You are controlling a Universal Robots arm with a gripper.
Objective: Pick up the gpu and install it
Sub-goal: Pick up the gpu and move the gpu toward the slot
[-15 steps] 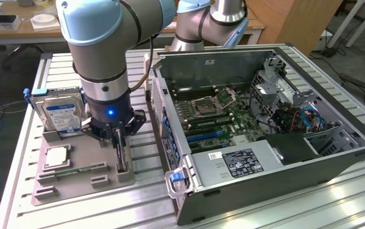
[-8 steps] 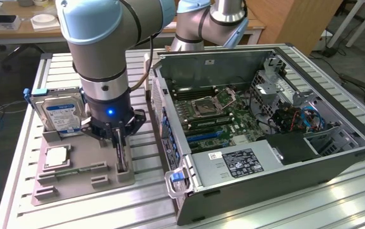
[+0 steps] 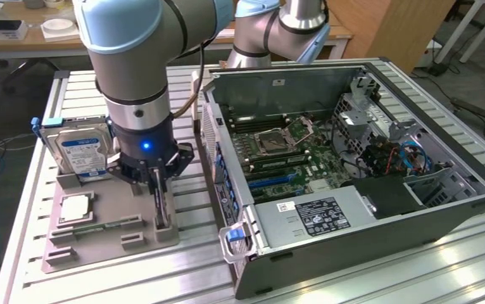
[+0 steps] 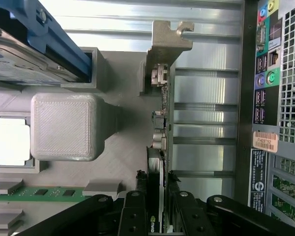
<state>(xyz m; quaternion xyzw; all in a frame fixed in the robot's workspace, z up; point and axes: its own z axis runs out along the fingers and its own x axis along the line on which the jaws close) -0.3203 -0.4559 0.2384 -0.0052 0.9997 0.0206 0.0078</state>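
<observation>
1 gpu (image 4: 158,169), stood on edge in the grey holder (image 3: 116,246) at the exterior view's left so both faces are reachable, is clamped by the gripper (image 3: 159,193).

We make out the NVIDIA logo (image 4: 153,227) on the gpu (image 4: 159,162). The orange sticker (image 4: 265,141) on the case (image 4: 246,73) and the blue label (image 3: 83,156) on the drive (image 3: 73,130) carry print we cannot read.

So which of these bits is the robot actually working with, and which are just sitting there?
In the job: gpu, standing on edge in the grey tray; gripper, closed on it; open computer case.
Just lying about: hard drive, processor chip, memory stick.
</observation>
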